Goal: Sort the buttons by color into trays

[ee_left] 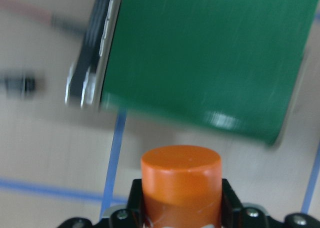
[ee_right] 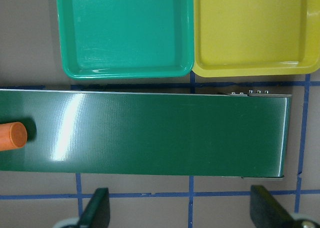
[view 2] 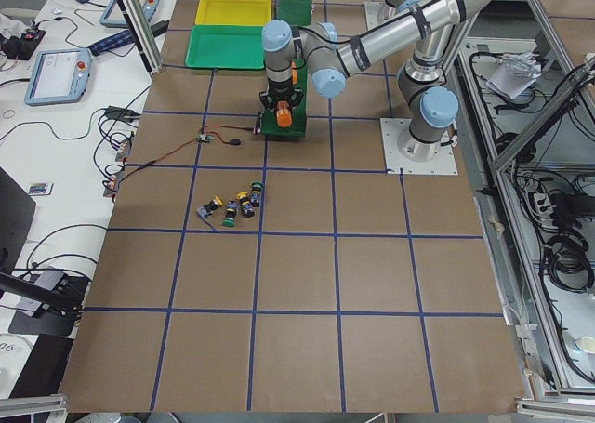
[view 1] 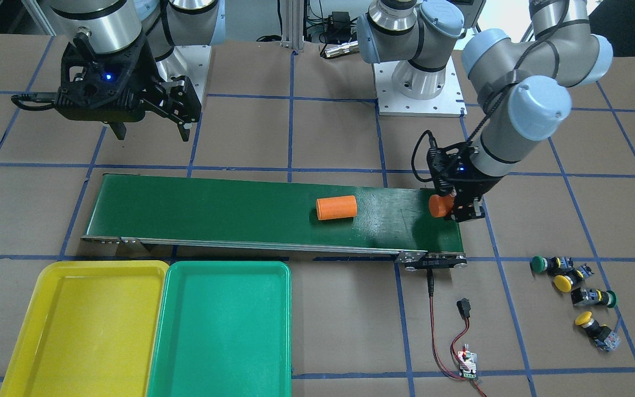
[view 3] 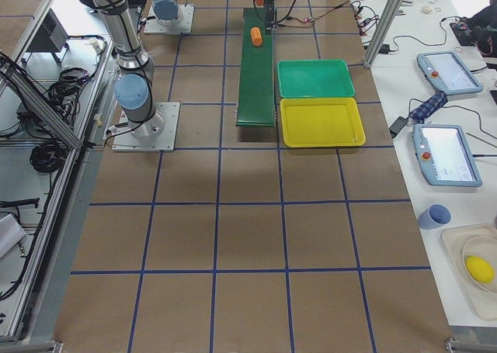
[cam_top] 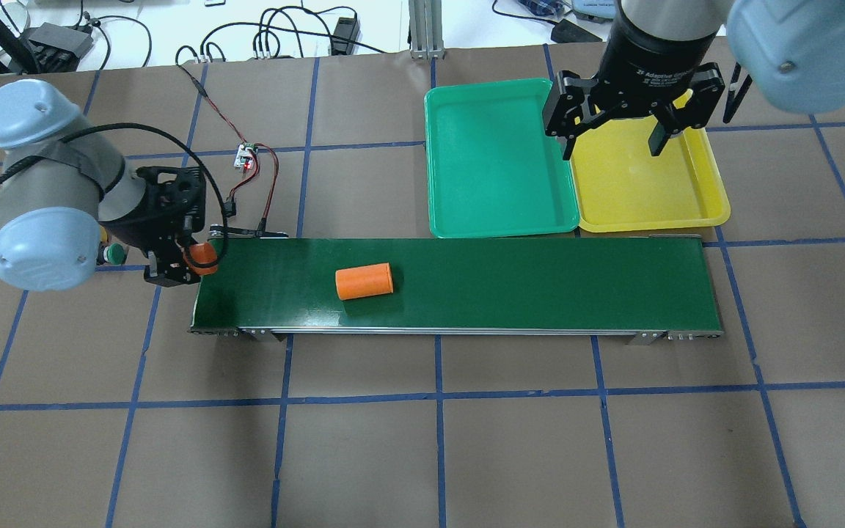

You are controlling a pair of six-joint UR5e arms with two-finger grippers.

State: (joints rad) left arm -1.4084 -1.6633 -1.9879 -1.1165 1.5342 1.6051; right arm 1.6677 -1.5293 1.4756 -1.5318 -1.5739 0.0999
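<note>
Though overhead hides most, front shows 4 buttons (view 1: 563, 283), left pincer (view 1: 451, 209) clamps orange cylinder (view 1: 437, 205), right pincer (view 1: 152, 131) spread.

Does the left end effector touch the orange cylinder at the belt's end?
Touching. The left wrist view shows the orange cylinder held between the fingers of the left end effector, with no gap on either side.

my overhead view looked down from behind the robot (view 1: 416, 82), my front view faced it steeply; both shared the conveyor belt (cam_top: 466, 286). side views sat far off at the table (view 2: 297, 302) ends; wrist cameras looked closely at that belt
</note>
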